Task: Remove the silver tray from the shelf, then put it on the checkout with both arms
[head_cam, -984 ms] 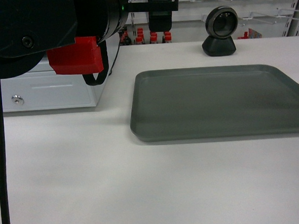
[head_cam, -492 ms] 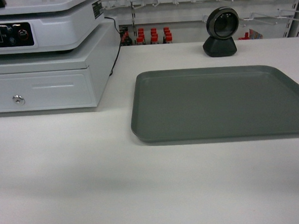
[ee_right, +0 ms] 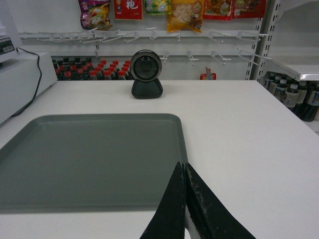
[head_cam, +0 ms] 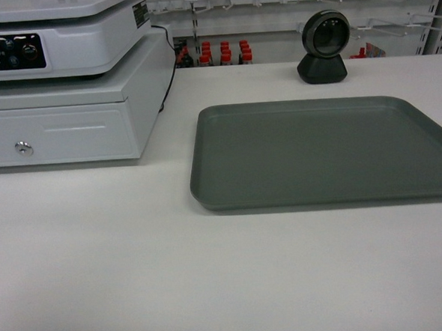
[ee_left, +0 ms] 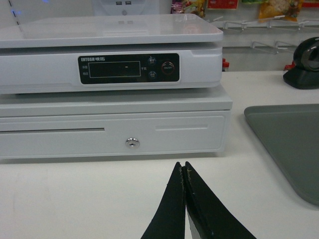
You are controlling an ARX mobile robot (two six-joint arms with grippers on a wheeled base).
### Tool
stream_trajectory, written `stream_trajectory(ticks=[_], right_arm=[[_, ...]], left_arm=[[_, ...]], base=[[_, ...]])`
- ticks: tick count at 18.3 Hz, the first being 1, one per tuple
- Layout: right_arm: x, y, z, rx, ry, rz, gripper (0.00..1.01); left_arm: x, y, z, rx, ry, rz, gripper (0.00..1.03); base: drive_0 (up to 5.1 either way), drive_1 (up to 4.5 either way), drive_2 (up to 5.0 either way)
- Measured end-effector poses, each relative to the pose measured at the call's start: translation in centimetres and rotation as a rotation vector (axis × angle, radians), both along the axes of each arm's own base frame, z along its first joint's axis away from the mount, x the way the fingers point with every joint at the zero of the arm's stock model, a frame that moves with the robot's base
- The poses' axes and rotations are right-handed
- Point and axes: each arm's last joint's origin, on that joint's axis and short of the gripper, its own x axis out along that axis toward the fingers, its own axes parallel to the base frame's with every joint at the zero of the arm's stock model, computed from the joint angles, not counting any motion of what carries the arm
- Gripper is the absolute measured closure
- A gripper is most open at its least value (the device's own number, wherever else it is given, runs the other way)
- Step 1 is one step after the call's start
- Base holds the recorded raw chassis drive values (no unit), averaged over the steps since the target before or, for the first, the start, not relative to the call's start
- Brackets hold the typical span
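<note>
The silver tray (head_cam: 325, 151) lies flat on the white checkout (head_cam: 138, 275), right of the middle in the head view. No arm shows in the head view. In the left wrist view my left gripper (ee_left: 183, 165) is shut with nothing in it, above the counter and well left of the silver tray (ee_left: 291, 144). Seen from the right wrist, my right gripper (ee_right: 183, 166) is shut and empty, its tips over the near right rim of the silver tray (ee_right: 89, 159). White shelf boards (ee_right: 296, 69) stand at the far right.
A white cash register on its drawer (head_cam: 66, 92) stands at the left of the counter. A black scanner (head_cam: 323, 47) sits behind the tray. Hook rails with snack bags (ee_right: 184, 12) and red-capped bottles (head_cam: 222, 53) fill the back wall.
The black arm with the red part that filled the upper left of the head view a second ago has left that view, uncovering the cash register. The tray has not moved.
</note>
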Motion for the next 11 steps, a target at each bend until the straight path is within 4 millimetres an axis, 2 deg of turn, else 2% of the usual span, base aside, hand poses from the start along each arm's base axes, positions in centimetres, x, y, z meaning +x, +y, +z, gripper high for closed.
stream_trajectory(ticks=[6, 11], right_arm=[[-2.2, 0.0, -1.4, 0.000, 0.008, 0.000, 0.99], [-3.4, 0.0, -2.4, 0.000, -0.010, 0.001, 0.99]], left_arm=[[-2.6, 1.8, -1.0, -0.002, -0.004, 0.016, 1.01], [-3.9, 1.7, -2.1, -0.002, 0.005, -0.002, 1.01]], base=[[0.0, 0.00, 0.0], [0.0, 0.00, 0.0]])
